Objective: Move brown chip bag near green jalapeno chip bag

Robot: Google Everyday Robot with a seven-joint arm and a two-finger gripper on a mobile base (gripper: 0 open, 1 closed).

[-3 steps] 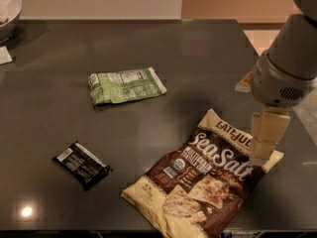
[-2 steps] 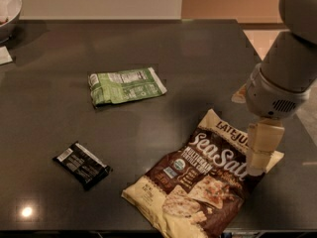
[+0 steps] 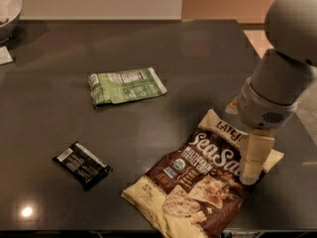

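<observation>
Dark bench [image 3: 148, 38] fills most of the frame. Brown chip bag [image 3: 198, 187] lies flat at lower right, the biggest item, tilted diagonally with its top corner pointing up-right and its bottom corner near the lower edge of the frame; white "Sea Salt" lettering and pictured chips face up. Green jalapeno chip bag [image 3: 126, 86] lies flat left of centre in the upper half, white nutrition panel facing up, well apart from the brown bag. Small black wrapper [image 3: 81, 165] at lower left, flat, apart from both bags. Grey-white arm [image 3: 277, 88] comes in from the upper right corner and points down. The cream end effector [image 3: 253, 170] hangs below it at the right, its tip down at the brown bag's upper right edge, over the end of the lettering; looks to be touching or just above the bag, cannot tell which. The end effector is wide open and not holding anything. Part of a pale bowl [image 3: 7, 11] at the upper left corner, with a white scrap of paper [image 3: 4, 56] just below it at the left edge.
</observation>
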